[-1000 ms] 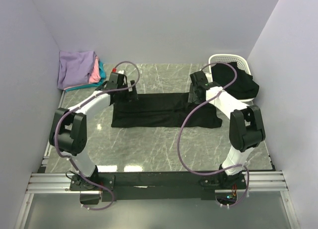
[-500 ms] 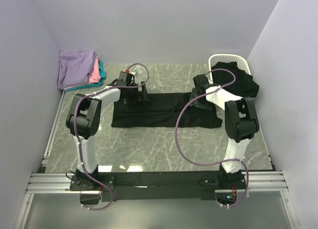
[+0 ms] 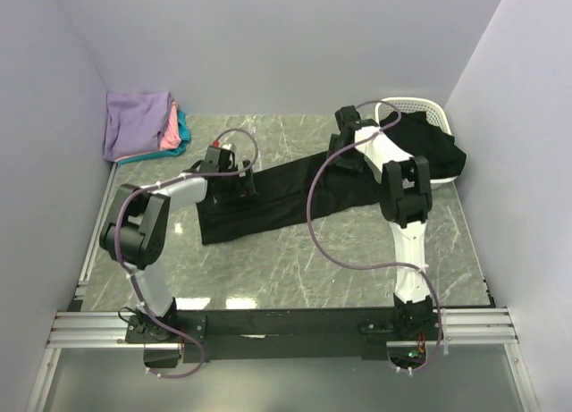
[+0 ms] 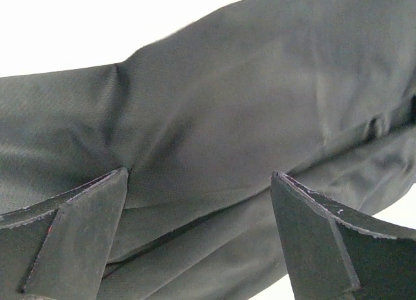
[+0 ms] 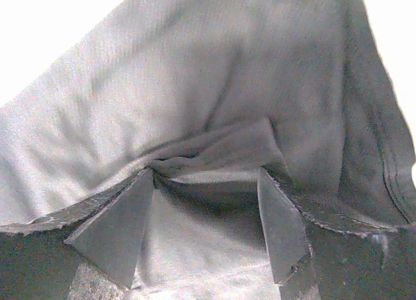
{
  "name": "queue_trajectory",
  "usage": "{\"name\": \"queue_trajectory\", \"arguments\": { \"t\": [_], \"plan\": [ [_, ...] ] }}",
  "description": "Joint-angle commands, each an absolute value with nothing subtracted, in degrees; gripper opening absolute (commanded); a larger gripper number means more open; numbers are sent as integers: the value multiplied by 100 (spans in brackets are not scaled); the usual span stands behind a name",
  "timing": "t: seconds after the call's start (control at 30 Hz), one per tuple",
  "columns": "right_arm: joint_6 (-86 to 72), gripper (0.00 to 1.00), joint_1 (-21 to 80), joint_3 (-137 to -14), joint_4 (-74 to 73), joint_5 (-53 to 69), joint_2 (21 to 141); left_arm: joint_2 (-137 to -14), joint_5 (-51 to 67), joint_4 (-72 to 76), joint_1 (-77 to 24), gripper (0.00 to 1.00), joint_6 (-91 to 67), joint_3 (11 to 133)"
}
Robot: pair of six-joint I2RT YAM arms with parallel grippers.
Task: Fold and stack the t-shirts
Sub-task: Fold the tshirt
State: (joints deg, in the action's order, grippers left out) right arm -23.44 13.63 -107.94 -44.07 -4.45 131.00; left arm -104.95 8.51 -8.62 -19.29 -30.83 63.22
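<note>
- The spread t-shirt (image 3: pixel 277 193) lies across the middle of the surface (image 3: pixel 295 260), slanting from near left to far right;
- the stack of folded t-shirts (image 3: pixel 138 124) sits in the far left corner, well apart from it;
- the basket (image 3: pixel 420 104) stands in the far right corner; a heaped t-shirt (image 3: pixel 433 148) lies in it and over its near rim;
- the left pincer (image 3: pixel 241 181) is at the spread t-shirt's left end; the right pincer (image 3: pixel 344 153) is at its far right end, near the basket.

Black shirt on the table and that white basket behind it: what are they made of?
The black shirt looks like soft, matte cloth. It creases and drapes, and the right wrist view shows a fine fabric texture. The white basket looks like rigid, smooth plastic with rows of small moulded holes in its wall, though that is likely rather than certain.
</note>
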Motion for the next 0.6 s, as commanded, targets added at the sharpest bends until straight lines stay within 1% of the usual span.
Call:
{"name": "queue_trajectory", "arguments": {
  "t": [0.0,0.03,0.1,0.13,0.2,0.27,0.33,0.37,0.43,0.47,0.5,0.53,0.57],
  "plan": [
    [-2127,73,1406,-12206,-5123,-20,13683,-10152,571,-1652,-2065,99,-3629,5380],
    [-2075,74,1406,-12869,-5228,104,14007,-9916,615,-1644,-2100,99,-3760,5248],
    [-2048,75,1415,-13584,-5526,245,14368,-9678,694,-1670,-2197,99,-3910,4879],
    [-2004,75,1406,-14049,-5528,594,14666,-9433,738,-1679,-2258,99,-4042,4765],
    [-1969,76,1406,-14272,-5441,886,14853,-9177,817,-1775,-2486,100,-4200,4440],
    [-1934,77,1389,-14064,-5231,1264,14793,-8790,896,-1828,-2680,99,-4446,4150],
    [-1881,78,1363,-13713,-4712,1676,14704,-8370,975,-1881,-3101,99,-4807,3956],
    [-1837,78,1345,-13737,-4633,2070,14722,-8219,958,-1916,-3250,100,-4921,3807],
    [-1802,76,1336,-13668,-4483,2136,14643,-7808,722,-2204,-3638,99,-5123,3797],
    [-1845,75,1319,-13423,-4300,1953,14477,-7639,616,-2310,-3726,99,-5124,3884],
    [-1863,76,1301,-13108,-3811,1795,13980,-7490,459,-2433,-3822,99,-5133,3954],
    [-1889,76,1292,-12313,-3484,1706,13653,-7184,196,-2669,-3832,99,-5124,4042],
    [-1898,77,1257,-11905,-3159,1644,13310,-7041,54,-2759,-3832,99,-5081,4269]
  ]
}}
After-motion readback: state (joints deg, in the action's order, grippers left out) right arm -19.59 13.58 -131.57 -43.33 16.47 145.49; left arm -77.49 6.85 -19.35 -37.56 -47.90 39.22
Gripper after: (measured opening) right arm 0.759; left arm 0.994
